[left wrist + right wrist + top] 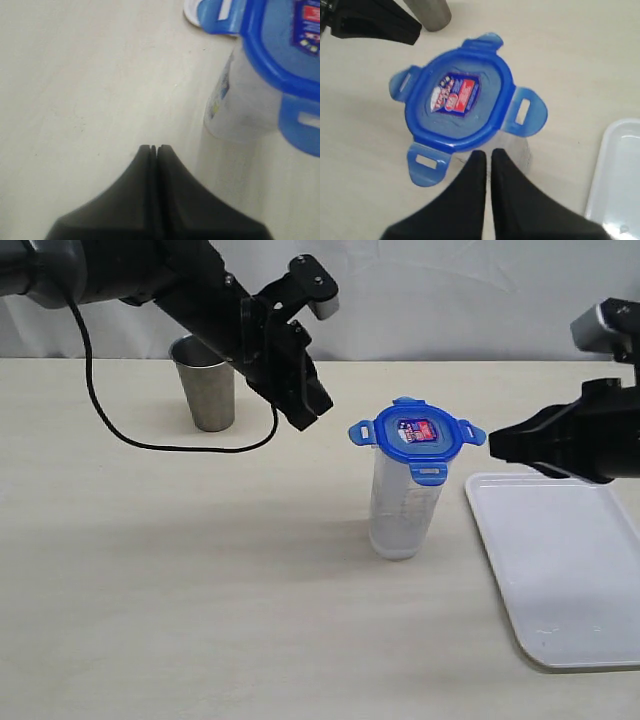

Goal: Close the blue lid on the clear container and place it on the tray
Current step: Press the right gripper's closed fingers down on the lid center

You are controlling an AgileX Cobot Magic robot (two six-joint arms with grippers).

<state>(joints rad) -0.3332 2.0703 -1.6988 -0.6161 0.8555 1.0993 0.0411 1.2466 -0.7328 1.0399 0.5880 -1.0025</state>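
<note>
Atop the clear container, mid-table, sits the blue lid, tabs flared outward.
Left gripper hangs to its left, right gripper close to a tab; both have jaws pressed together, holding nothing. The tray lies just right of the container, a steel cup farther back.

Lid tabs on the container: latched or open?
Open. The lid sits on the container, but its tabs flare outward instead of folding down against the wall.
</note>
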